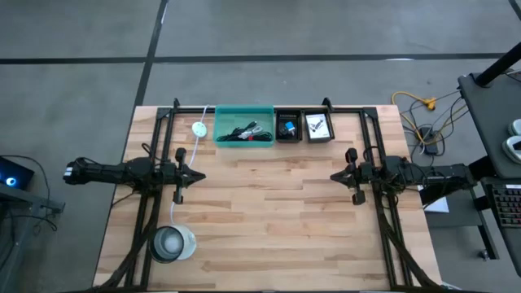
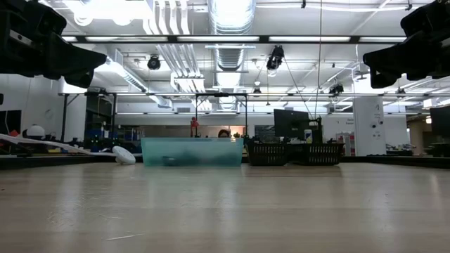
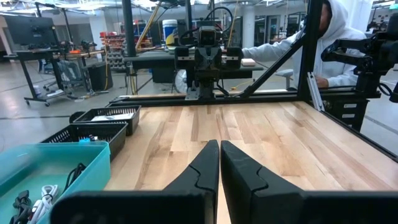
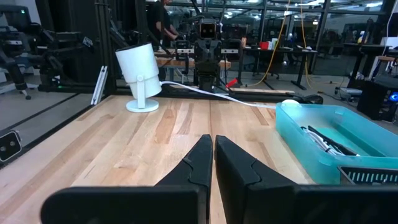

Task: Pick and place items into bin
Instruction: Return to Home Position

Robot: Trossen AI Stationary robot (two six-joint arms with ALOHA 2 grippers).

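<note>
Pale wooden desk carries a white cylindrical lamp nearest, left of centre. Midway back, the left end effector and right end effector face each other, well apart, fingers pressed together, holding nothing. Farthest, black cables lie inside the teal plastic bin. Homing well, I judge, calls for slow, level retreats clear of the long white cord.

- The bin is teal, rectangular and open-topped, standing upright at the middle of the table's far edge.
- The cables, black and white, lie loosely tangled inside the bin.
</note>
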